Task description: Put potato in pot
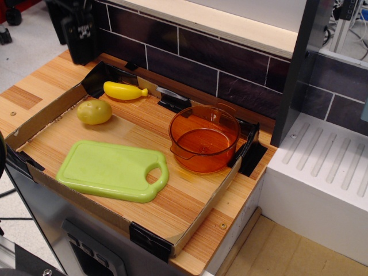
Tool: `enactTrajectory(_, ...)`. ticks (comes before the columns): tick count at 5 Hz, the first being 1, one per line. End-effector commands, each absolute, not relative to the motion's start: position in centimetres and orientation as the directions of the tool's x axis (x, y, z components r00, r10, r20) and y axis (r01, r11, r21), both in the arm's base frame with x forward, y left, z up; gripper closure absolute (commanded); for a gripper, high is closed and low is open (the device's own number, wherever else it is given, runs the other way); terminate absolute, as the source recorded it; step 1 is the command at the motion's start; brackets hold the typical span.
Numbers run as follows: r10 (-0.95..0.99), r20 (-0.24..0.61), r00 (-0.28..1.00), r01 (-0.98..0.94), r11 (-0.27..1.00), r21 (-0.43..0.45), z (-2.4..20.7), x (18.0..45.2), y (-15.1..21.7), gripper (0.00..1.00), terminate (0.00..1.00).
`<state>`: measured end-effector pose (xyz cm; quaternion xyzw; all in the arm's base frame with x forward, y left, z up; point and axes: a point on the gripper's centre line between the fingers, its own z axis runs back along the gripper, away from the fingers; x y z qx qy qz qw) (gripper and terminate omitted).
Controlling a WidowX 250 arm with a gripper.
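Potato (94, 111): pale yellow, egg-shaped, lying on the wood floor of the tray (190, 204), far-left part, near the left cardboard wall. Long axis runs roughly left-right in view, slightly tilted. Nothing touching it.

Banana toy (124, 90) just behind it, brighter yellow, tapered tip pointing right; separate from potato, small gap btwn them. Don't confuse the two.

Green board (110, 170) lies flat in front of potato, toward the near edge, handle hole on the right end. Not touching potato.

Pot (204, 138): translucent orange, upright, mouth open, empty as far as can be seen. Sits right of centre, well apart from potato, w/ clear wood floor btwn.

Gripper (79, 35): dark block at top-left corner of view, up against the tile backsplash, partly cut off by frame edge. Fingers not resolved, so can't tell if open or closed. Holds nothing visible.

Key relation: potato lies below and slightly right of gripper in view, i.e. toward the camera and down. Judgement: approach not yet made; next move calls for a descent forward onto potato, closing across its short axis, then carry right to pot. Banana sits close to that path; risk of nudging it.
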<state>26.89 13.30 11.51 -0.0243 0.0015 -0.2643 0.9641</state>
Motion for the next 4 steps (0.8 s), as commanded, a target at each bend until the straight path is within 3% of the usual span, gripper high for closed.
enactTrajectory(1, -0.590, -0.024, 0.807, 0.587, 0.806, -0.073, 9.0, 27.4, 13.9, 0.00, 0.00)
enactTrajectory(4, -0.605, -0.023, 0.796, 0.605, 0.796, -0.012, 5.0, 29.1, 15.2, 0.00, 0.00)
